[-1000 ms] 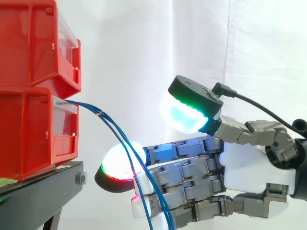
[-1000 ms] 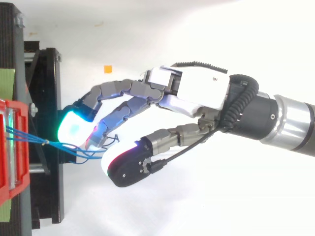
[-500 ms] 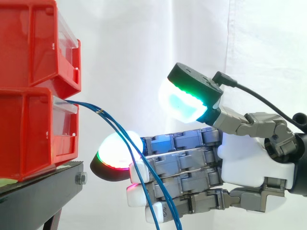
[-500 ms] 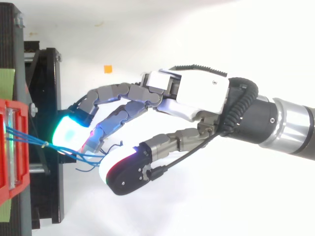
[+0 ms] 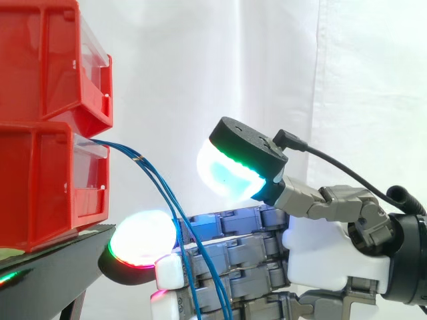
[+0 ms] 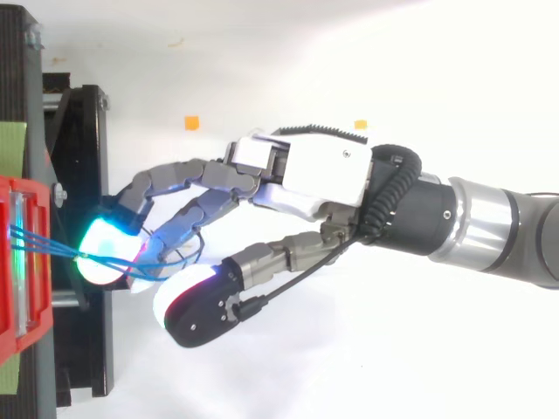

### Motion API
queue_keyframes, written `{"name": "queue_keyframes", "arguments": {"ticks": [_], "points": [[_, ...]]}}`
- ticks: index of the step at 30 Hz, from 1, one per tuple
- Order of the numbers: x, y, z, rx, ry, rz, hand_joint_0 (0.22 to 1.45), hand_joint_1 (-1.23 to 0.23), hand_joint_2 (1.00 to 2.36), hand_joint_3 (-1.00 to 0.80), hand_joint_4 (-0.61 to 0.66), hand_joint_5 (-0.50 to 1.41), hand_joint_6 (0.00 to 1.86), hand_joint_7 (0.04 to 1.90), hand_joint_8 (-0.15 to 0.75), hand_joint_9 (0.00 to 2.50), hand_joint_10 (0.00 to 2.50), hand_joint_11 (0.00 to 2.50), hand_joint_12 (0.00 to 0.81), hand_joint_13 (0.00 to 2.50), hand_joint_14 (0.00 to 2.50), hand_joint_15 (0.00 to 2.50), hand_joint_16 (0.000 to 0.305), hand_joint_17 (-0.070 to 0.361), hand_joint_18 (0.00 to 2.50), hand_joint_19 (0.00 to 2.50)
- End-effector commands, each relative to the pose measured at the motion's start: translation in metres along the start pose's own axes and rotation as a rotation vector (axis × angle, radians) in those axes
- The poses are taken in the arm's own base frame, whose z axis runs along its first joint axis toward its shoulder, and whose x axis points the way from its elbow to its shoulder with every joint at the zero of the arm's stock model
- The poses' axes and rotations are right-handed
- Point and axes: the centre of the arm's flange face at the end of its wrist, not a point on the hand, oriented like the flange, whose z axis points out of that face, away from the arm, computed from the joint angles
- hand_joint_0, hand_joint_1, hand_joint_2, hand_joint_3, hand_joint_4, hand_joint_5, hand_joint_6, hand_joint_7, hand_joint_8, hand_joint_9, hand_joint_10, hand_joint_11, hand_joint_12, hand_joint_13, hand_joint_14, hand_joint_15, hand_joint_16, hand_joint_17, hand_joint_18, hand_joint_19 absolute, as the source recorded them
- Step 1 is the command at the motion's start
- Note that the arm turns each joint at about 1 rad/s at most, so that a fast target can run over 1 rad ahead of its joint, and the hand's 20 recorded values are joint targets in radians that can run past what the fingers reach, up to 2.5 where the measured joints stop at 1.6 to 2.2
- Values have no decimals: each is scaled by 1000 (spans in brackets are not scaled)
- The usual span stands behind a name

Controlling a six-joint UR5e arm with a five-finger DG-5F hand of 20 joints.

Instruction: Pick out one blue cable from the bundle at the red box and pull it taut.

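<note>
- Far left in the side view, an upper red box [image 5: 40,60] sits on a lower red box [image 5: 40,187], and both stand on a black stand [image 5: 47,273].
- From above, the two boxes look like one red edge [image 6: 19,332] at the left border, with the stand [image 6: 83,175] just to its right.
- The blue cables [image 5: 137,158] come out of the front of the lower red box, near its top.
- The side view shows the height: the cables fall in a soft curve down and to the right, cross in front of the fingers and go out at the bottom edge. They are slack.
- The top view shows the spread instead: several strands [image 6: 77,255] leave the box apart, come together at one spot, then run on over the cyan fingertip [image 6: 109,249].
- The robot hand [image 5: 327,257] reaches to the left with its fingers nearly straight and stacked one above the other. The lowest glowing pad [image 5: 140,237] is close to the edge of the stand.
- The thumb pad [image 5: 230,173] is lifted well above the fingers, with a free gap between.
- From above, the thumb [image 6: 196,305] stands apart at the near side of the fingers.
- So the robot hand [image 6: 319,170] is released. The cables lie against its fingers, and nothing is pinched between thumb and fingers.
- Further right, the top view adds the arm [image 6: 489,231] and a white surface [image 6: 262,52] with small orange marks [image 6: 191,121].
- Behind everything in the side view hangs a white curtain [image 5: 333,80].
</note>
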Motion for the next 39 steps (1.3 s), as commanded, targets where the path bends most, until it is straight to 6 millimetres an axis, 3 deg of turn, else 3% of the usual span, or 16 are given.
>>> {"name": "queue_keyframes", "arguments": {"ticks": [1, 27, 34, 39], "points": [[1, 0, 2, -7, 8, 7, 610, -614, 1005, -439, 237, -145, 503, 863, 269, 862, 20, 504, 333, 792, 16, 403, 42, 95, 656, 446], [1, 8, 9, -55, 7, 27, 648, -605, 1012, -361, 231, -138, 503, 906, 268, 863, 20, 493, 334, 797, 17, 403, 42, 95, 664, 446], [1, 8, 9, -55, 14, 39, 665, -607, 1016, -297, 198, -127, 503, 992, 264, 866, 18, 511, 333, 798, 17, 404, 42, 94, 669, 456], [2, 9, 10, -57, 14, 39, 650, -608, 1012, -353, 182, -122, 503, 1037, 266, 867, 19, 518, 334, 801, 18, 415, 42, 94, 664, 455]]}}
